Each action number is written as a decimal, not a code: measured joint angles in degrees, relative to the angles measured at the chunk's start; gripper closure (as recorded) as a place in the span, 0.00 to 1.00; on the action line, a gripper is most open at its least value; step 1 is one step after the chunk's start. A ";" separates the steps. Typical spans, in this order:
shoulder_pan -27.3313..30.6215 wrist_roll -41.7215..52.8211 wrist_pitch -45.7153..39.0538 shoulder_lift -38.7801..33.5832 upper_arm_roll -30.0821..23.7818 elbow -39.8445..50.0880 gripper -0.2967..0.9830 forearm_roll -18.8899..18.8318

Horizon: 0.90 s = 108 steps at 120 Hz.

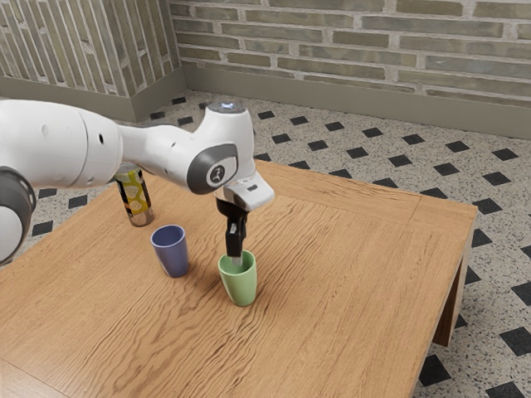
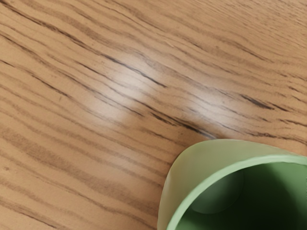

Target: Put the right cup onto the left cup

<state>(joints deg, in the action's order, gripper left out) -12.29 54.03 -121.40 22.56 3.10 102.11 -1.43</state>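
1. My gripper (image 1: 236,260) points down into the mouth of the green cup (image 1: 241,284), its lowest part hidden behind the near rim. Whether my jaws are released, clenched or grasping the wall, I cannot tell.
2. The green cup, the exterior view's right one of the two, is upright, mouth up. My wrist view cuts it off, leaving part of its rim, its outer wall and a shadowed inside.
3. The blue cup (image 1: 171,252) stands upright on the table (image 1: 348,290), apart from the green one, toward the exterior view's left. Its inner floor is hard to make out.
4. Behind the blue cup stands a can (image 1: 137,199), its top hidden by my arm (image 1: 62,145). Its label carries yellow and black patterning; I can read no writing there. A round emblem on my arm bears no words I can read.
5. A strip of wood lies between the two cups. From the green cup, tabletop stretches to the table's edge, well apart on the exterior view's right; the far edge runs behind my hand.
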 joint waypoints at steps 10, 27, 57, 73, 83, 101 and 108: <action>-0.02 -0.33 -0.90 0.01 -0.09 0.64 0.43 -0.03; -0.19 -0.91 -1.89 0.24 -0.11 1.33 0.66 -0.02; -0.28 -2.08 -2.58 -0.07 -0.11 2.27 0.80 0.02; -0.49 -2.74 -2.74 -0.32 -0.15 2.45 0.83 0.00; -0.54 -3.20 -2.83 -0.58 -0.18 2.78 0.83 -0.07; 0.23 -4.12 -2.91 -3.86 -0.76 4.12 0.84 -1.25; 0.58 -4.51 -2.90 -4.90 -1.10 4.19 0.84 -2.03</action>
<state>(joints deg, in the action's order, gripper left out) -11.70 49.52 -124.30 17.66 2.00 106.30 -3.46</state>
